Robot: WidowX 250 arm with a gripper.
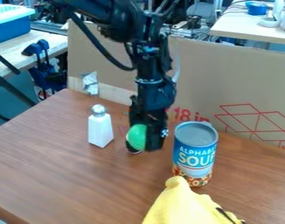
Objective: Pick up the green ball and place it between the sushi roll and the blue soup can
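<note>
Low over the middle of the table hangs the black gripper (147,133), pointing down. A rounded green thing (137,136) is right against its left side, with a bit of white and red at its lower edge; whether it is held cannot be made out. To the left, a white shaker (100,127) with a silver top stands upright. On the right, close to the gripper but apart from it, an upright soup can (195,153) has a blue label. A yellow soft thing (185,203) with dark marks lies at the front, near the can's base.
The brown wooden table (63,162) is bordered at the back by a cardboard panel (227,78) with red print. A crumpled silver piece (90,83) is on the panel's left part. Behind are a blue bin (9,30), blue clamps (43,54) and another table (255,26).
</note>
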